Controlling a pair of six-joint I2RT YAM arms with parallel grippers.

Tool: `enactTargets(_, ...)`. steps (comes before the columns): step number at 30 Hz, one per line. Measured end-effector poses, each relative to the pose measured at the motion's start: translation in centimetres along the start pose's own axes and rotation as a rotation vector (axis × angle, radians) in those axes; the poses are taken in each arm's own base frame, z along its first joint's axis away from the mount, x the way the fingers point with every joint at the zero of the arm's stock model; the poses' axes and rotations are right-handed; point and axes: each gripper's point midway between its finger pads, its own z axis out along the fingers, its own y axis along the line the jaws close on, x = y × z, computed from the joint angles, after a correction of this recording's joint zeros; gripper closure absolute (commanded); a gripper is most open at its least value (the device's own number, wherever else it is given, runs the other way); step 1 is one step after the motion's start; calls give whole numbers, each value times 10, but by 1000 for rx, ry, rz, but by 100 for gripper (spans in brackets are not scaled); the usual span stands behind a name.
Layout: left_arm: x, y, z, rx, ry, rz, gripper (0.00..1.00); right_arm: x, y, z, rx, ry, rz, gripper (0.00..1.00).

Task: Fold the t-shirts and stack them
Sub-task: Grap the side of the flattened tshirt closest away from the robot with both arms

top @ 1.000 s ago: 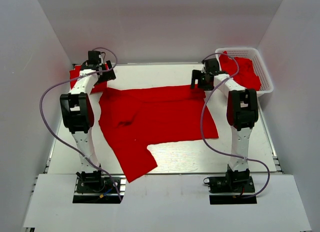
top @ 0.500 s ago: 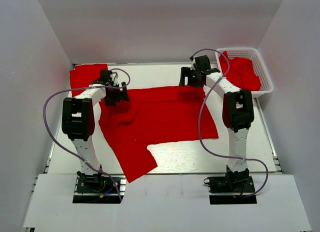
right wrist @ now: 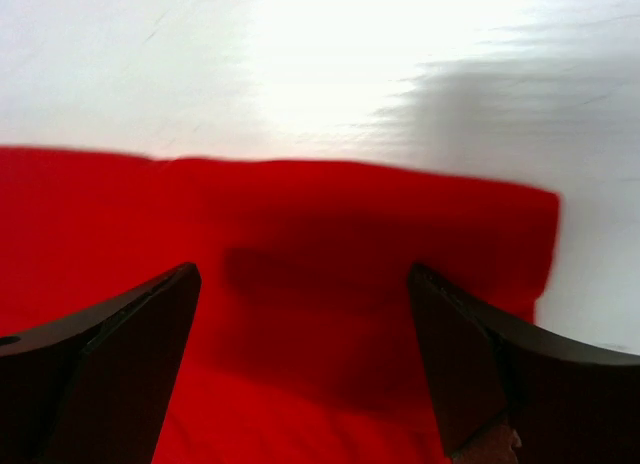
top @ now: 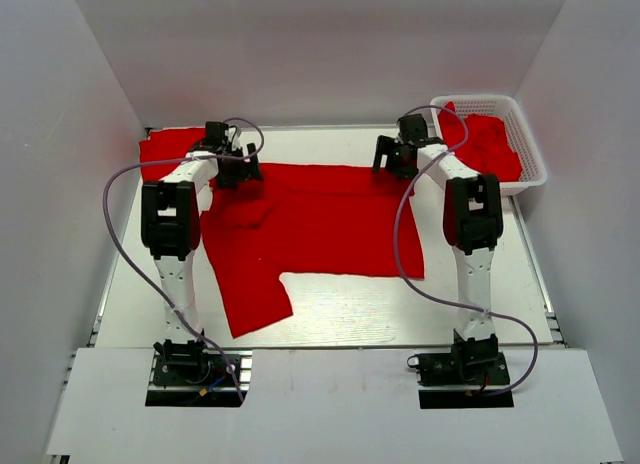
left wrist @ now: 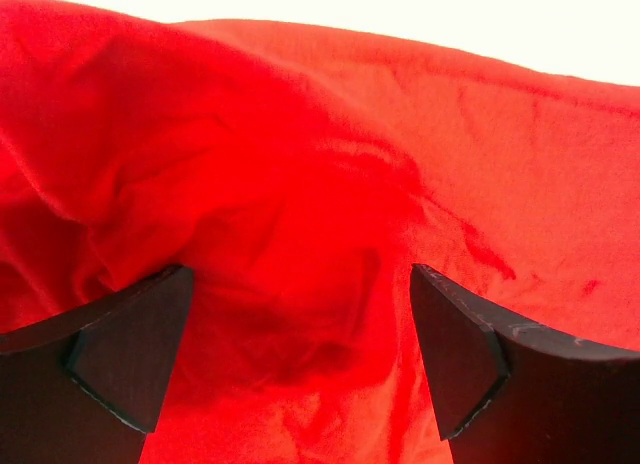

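Note:
A red t-shirt lies spread across the middle of the table, one sleeve pointing to the near left. My left gripper is open over its far left edge; in the left wrist view the gripper has its jaws wide apart astride a bunched hump of the shirt. My right gripper is open over the far right corner; in the right wrist view the gripper has its jaws apart above the flat cloth near its edge.
Another red t-shirt lies flat at the back left corner. A white lattice basket at the back right holds more red t-shirts. Bare white table lies beyond the cloth edge. Side walls close in both sides.
The spread shirt has shifted toward the back of the table and its near sleeve has drawn in. The left gripper came down over the far left edge; the right gripper shifted slightly right.

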Motion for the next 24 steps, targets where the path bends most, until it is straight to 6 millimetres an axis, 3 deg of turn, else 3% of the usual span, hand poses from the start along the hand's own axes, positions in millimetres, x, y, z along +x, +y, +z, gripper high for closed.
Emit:
enactTargets(7,-48,-16,33,85,-53,55,0,-35,-35,12,38,-41,97,10)
enactTargets(11,-61,-24,43,131,-71,88,0,-49,-46,17,40,-65,101,10)
enactTargets(20,-62,-36,37,172,-51,145,0,-55,-52,11,67,-71,-16,10)
enactTargets(24,-78,-43,19,151,-80,178,0,-64,-45,-10,67,-85,-75,10)
